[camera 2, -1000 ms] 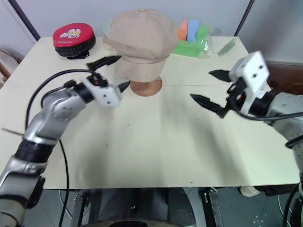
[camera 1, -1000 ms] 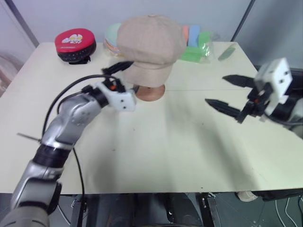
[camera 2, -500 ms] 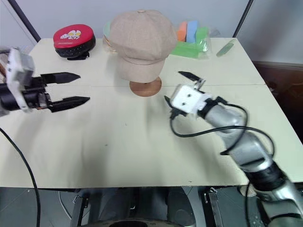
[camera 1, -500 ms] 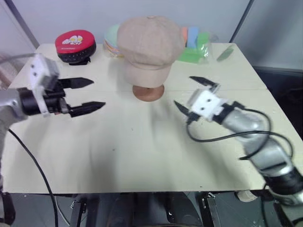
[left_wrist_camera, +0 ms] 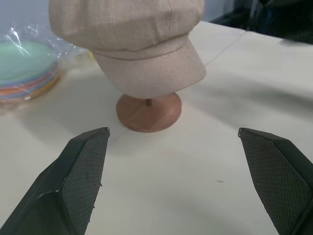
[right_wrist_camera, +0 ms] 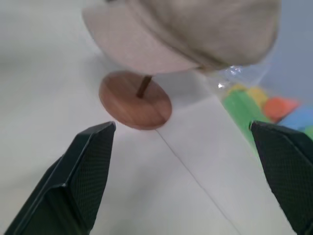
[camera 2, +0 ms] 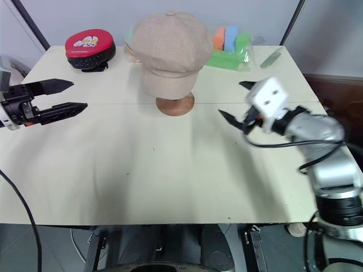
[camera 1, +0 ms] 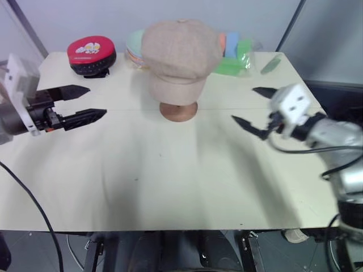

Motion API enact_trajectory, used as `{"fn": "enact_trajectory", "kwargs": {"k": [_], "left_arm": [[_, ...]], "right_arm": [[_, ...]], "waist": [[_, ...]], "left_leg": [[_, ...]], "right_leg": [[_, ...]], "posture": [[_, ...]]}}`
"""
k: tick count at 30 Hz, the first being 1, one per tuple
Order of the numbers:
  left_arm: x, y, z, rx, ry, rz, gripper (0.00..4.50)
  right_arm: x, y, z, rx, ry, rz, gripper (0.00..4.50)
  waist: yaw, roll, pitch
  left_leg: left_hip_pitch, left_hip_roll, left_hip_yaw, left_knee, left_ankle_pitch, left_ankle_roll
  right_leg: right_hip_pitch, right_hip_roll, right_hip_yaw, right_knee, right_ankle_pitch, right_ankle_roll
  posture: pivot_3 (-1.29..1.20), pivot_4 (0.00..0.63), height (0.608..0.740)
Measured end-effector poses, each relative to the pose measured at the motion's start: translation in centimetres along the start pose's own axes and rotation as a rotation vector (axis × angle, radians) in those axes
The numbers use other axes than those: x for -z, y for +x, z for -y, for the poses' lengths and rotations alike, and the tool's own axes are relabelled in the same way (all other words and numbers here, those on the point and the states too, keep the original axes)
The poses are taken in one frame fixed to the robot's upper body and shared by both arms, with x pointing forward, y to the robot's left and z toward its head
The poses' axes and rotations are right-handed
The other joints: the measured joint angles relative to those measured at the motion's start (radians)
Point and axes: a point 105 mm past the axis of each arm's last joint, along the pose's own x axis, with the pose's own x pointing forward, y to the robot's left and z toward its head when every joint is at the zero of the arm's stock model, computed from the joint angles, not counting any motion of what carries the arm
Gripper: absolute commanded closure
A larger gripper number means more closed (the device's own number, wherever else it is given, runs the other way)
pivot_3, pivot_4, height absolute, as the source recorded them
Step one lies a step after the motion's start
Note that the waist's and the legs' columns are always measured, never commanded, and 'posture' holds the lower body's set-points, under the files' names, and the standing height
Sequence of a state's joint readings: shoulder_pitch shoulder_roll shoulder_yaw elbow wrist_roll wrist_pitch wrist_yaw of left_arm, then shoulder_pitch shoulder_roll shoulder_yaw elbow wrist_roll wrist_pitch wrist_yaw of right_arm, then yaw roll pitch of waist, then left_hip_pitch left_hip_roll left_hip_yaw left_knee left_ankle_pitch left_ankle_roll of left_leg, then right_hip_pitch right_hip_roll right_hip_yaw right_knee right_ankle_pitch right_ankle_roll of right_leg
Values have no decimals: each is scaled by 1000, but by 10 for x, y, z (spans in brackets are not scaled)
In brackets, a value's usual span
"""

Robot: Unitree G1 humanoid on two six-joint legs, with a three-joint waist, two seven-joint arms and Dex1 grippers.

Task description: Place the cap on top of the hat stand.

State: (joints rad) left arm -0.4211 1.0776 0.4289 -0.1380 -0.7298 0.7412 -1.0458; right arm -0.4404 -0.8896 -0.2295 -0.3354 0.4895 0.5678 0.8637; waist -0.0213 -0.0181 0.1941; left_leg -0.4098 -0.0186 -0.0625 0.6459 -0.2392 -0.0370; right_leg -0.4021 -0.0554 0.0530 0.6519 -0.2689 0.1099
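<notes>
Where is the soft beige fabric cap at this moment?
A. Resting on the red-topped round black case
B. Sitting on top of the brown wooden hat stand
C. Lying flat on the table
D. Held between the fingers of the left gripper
B: the soft beige fabric cap covers the top of the brown wooden hat stand, whose round base shows under the brim, and both the left gripper and the right gripper stand open and apart from it.

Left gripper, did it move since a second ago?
Yes. The left gripper has drawn away from the cap on the stand, out toward the table's left side.
</notes>
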Motion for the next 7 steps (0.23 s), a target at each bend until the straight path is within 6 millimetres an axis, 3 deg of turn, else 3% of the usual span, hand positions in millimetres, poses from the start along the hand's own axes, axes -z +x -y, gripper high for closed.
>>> {"fn": "enact_trajectory", "kwargs": {"k": [4,7], "left_arm": [[-6,-13,-11,-22,23,1,63],[-13,-17,-17,-36,39,16,63]], "right_arm": [[-15,-25,9,-140,183,-4,0],[-22,-31,13,-180,266,13,0]], "waist": [[0,0,0],[1,0,0]], "left_leg": [[1,0,1,-1,0,0],[0,0,1,0,0,0]], "right_leg": [[0,0,0,0,-1,-1],[0,0,0,0,-1,-1]], "posture": [[0,150,740],[0,150,740]]}}
